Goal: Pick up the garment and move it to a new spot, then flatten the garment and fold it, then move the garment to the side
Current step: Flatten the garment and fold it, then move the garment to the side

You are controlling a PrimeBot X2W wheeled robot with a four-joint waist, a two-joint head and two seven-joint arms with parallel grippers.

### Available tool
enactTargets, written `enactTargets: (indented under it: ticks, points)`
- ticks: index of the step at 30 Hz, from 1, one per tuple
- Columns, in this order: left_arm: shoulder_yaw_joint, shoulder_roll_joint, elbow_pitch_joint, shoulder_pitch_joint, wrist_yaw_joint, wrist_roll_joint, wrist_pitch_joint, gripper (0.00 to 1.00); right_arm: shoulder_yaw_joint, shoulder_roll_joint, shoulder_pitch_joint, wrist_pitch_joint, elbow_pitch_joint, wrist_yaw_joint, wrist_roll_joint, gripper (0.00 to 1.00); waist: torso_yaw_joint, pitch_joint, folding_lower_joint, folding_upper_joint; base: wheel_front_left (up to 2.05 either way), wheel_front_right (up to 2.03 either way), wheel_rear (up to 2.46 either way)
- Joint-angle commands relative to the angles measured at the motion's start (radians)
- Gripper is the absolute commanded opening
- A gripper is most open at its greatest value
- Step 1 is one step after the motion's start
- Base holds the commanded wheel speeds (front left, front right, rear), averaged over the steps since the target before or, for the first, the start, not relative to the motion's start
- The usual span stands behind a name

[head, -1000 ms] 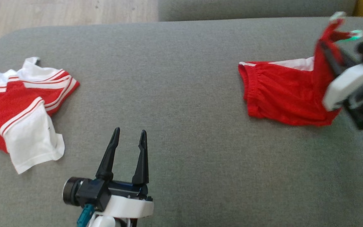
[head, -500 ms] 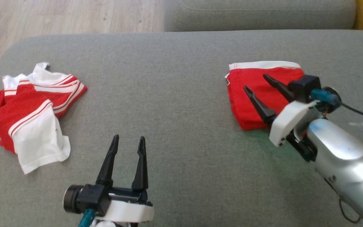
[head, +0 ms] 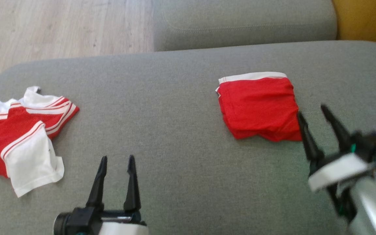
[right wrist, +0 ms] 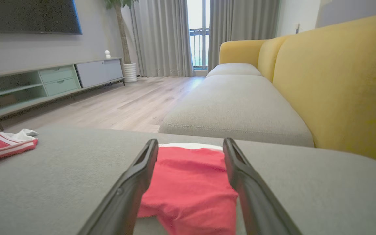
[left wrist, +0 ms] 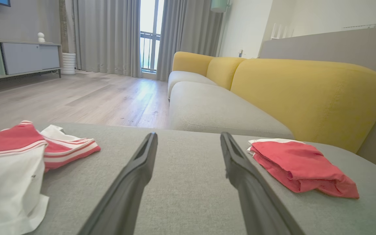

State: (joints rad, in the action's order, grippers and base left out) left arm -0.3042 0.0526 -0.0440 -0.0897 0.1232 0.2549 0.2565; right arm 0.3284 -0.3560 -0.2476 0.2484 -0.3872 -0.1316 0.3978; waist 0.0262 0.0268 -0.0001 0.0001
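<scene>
Down at the near edge of the big grey seat cushion [head: 175, 182] the left gripper [head: 117, 157] hangs with its two dark fingers spread wide and nothing in them. Over on the right, a bit further in, the right gripper [head: 311, 110] is spread wide too and holding nothing. Its fingertips sit just beside the near right corner of the garment [head: 258, 104], and I honestly can't tell if one tip brushes the cloth. Off to the left, well apart from both grippers, there's a crumpled red and white shirt [head: 24, 140] with striped trim, bunched up near the cushion's left edge. Bare grey fabric lies between it and the garment, so nothing's in the way. The garment itself lies right of centre on the cushion: plain red, folded into a compact, roughly square stack, a white band along its far edge, layers a bit wrinkly and uneven at the near edge, lying flat. Past it comes a second grey cushion [head: 240, 26], then pale wood floor [head: 60, 29] on the left and the yellow backrest [head: 367, 23] on the right. Way back, the right wrist view picks up a low TV cabinet [right wrist: 44, 81] and grey curtains [right wrist: 162, 36]. Tally: two grippers, two pieces of clothing, two grey cushions.
</scene>
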Motion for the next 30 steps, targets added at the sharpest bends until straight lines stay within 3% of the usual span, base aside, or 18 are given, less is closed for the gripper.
enactTargets:
  ticks: [1,5,10,30]
  points:
    - [0.047,-0.002,0.036,0.0,0.006,-0.009,0.005,1.0,-0.033,0.031,0.062,0.013,0.081,0.001,-0.032,1.0,-0.004,-0.016,0.0001,-0.0001,0.0,0.0,0.0]
    - [0.081,-0.002,0.059,-0.051,0.024,-0.01,0.005,1.0,-0.107,0.098,0.22,0.013,0.198,0.001,-0.094,1.0,-0.016,-0.041,0.0001,-0.0001,0.0,0.0,0.0]
    - [0.111,-0.002,0.077,-0.112,0.018,-0.025,0.005,1.0,-0.151,0.134,0.308,0.013,0.253,0.001,-0.125,1.0,-0.026,-0.074,0.0001,-0.0001,0.0,0.0,0.0]
    - [0.115,-0.002,0.077,-0.17,0.0,-0.102,0.005,1.0,-0.152,0.15,0.335,0.013,0.24,0.001,-0.135,1.0,-0.019,-0.095,0.0001,-0.0001,0.0,0.0,0.0]
